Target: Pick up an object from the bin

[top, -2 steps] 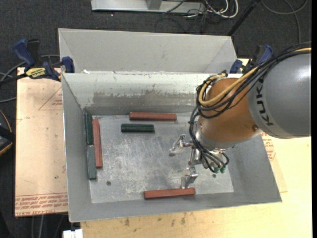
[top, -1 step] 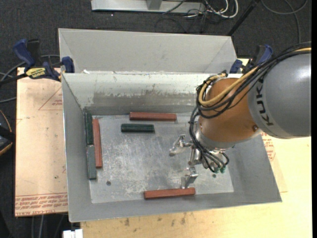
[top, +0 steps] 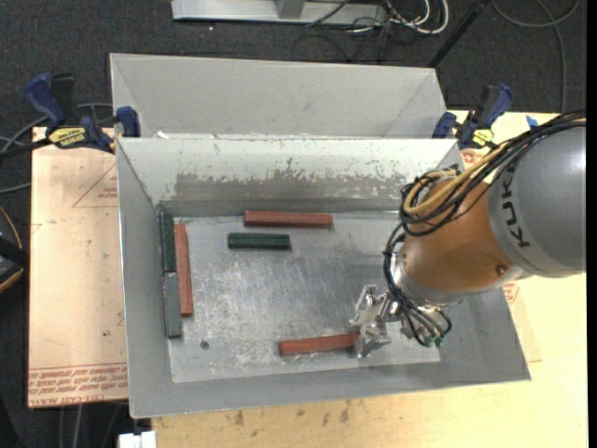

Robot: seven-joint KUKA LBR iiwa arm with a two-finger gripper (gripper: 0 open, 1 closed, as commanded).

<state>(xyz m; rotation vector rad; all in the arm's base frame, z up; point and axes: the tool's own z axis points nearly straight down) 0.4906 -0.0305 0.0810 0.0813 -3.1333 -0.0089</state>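
Orange-covered arm point(top: 457, 245) over bin point(top: 280, 161), end effector point(top: 371, 334) at right end of front red-brown bar point(top: 315, 346), grip state unclear.

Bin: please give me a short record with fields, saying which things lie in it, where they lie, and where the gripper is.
bin: grey metal
gripper: low, near right part, at the right end of the near red bar
near red bar: flat, along the near wall
far red bar: flat, by the far wall
middle green bar: flat, just in front of the far red bar
left red bar: along the left wall
left green bars: two, end to end, between the left red bar and the wall
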